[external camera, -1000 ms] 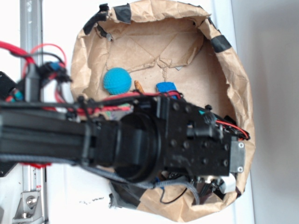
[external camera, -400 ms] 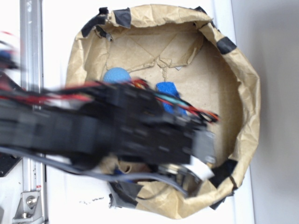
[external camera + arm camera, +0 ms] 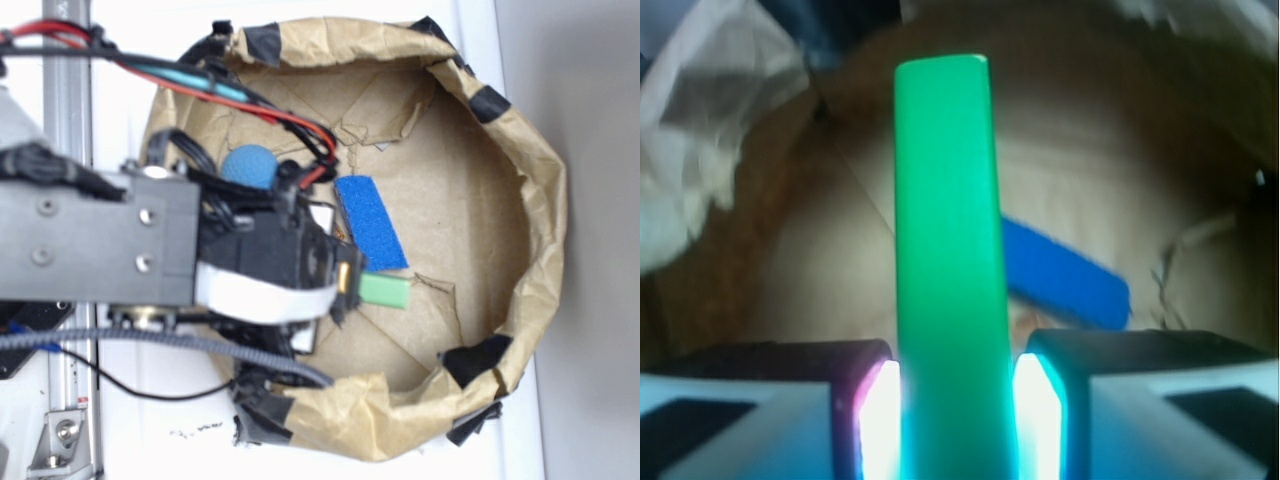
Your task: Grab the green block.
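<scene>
The green block is clamped between the two fingers of the gripper, one pad pressed on each long side, with most of its length projecting beyond the fingertips. It is held over the brown paper bag, near the bag's middle. A blue slab lies on the bag floor just beside the block, and a blue ball sits near the left wall.

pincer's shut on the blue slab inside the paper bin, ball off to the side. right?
Not quite: the pincer is shut on the green block, not the blue slab, which lies loose beside it. The wrist view shows this. The ball is off to the side.
</scene>
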Action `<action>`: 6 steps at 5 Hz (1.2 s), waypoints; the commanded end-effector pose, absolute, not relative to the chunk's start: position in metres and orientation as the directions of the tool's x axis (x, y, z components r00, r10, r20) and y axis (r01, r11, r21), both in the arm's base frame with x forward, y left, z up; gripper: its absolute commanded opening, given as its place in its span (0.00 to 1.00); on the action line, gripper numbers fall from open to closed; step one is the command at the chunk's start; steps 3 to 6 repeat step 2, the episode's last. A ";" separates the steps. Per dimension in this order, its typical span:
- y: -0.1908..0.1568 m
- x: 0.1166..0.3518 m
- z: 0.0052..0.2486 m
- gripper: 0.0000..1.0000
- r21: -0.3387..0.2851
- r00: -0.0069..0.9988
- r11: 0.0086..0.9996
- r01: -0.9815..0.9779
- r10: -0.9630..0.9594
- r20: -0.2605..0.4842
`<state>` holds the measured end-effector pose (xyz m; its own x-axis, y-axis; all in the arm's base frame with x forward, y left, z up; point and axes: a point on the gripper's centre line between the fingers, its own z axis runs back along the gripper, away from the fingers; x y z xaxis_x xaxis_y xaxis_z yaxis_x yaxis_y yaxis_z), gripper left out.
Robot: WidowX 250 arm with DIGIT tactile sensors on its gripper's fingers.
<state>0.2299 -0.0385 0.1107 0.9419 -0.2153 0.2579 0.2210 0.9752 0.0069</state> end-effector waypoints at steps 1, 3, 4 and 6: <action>-0.038 0.249 0.140 0.00 -0.077 0.989 0.995 -0.065 0.075 0.129; -0.040 0.266 0.140 0.00 -0.055 0.985 0.990 -0.127 0.133 0.108; -0.040 0.266 0.140 0.00 -0.055 0.985 0.990 -0.127 0.133 0.108; -0.040 0.266 0.140 0.00 -0.055 0.985 0.990 -0.127 0.133 0.108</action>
